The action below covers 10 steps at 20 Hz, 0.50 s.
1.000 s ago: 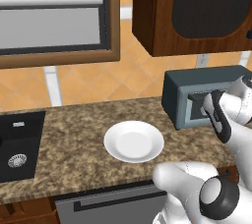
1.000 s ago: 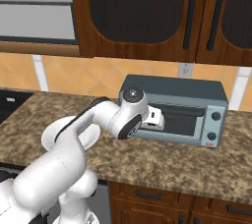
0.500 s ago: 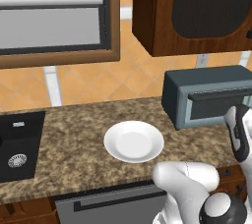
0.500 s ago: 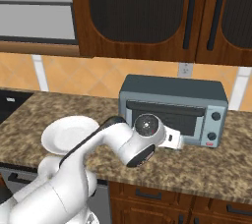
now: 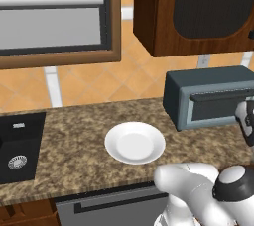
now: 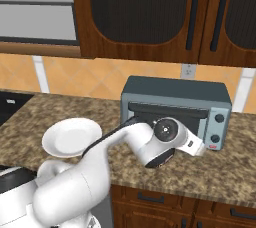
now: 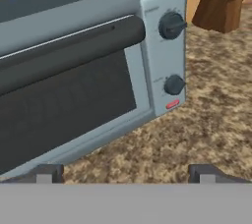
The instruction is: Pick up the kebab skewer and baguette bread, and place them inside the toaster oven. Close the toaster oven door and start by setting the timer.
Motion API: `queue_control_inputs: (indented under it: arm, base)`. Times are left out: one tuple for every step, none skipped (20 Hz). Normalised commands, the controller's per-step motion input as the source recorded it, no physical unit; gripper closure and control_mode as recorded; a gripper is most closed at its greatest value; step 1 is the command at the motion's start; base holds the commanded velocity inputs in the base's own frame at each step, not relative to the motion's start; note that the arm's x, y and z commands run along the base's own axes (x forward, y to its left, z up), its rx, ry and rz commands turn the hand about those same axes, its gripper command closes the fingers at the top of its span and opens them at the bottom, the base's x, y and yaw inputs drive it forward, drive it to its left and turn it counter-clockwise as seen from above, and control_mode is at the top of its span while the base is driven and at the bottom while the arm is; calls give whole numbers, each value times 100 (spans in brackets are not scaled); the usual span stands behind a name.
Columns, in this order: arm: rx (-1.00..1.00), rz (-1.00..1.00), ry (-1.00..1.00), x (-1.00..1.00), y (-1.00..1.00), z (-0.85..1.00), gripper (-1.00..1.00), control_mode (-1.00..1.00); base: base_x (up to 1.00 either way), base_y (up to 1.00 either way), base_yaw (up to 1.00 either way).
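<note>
One toaster oven (image 6: 175,103) is counted, with one door (image 7: 64,100), one handle bar (image 7: 69,51) and two knobs (image 7: 171,25). One white plate (image 5: 135,142) and one sink (image 5: 17,146) are seen.

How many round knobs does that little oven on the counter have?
2, both on the toaster oven's right-hand control panel: the upper knob near its top, the lower knob below it, just above a small red button. None appears hidden.

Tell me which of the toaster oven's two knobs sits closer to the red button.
The lower knob on the toaster oven: the red button lies just beneath it, while the upper knob sits near the panel's top.
</note>
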Motion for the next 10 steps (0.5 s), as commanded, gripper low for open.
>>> queue_control_inputs:
  arm:
    - [17, -11, -19, 0, -59, 0, -100, -100]
    - [13, -4, -10, -11, -53, 0, -100, -100]
    - [7, -6, 0, -9, -19, 0, -100, -100]
    - [10, -1, -3, 0, -21, 0, -100, -100]
    - [12, -5, -4, 3, -22, 0, -100, -100]
    - [20, -5, -12, 0, -38, 0, -100, -100]
    - [23, -5, -16, 0, -69, 0, -100, -100]
    - [23, -5, -16, 0, -74, 0, -100, -100]
    - [22, -7, -9, 12, -70, 0, -100, -100]
    - [21, -8, -6, 16, -81, 7, -100, -100]
  base:
    - [0, 0, 0]
    - [0, 0, 0]
    - [0, 0, 0]
    - [0, 0, 0]
    - [0, 0, 0]
    - [0, 0, 0]
    - [0, 0, 0]
    - [0, 0, 0]
    - [0, 0, 0]
    - [0, 0, 0]
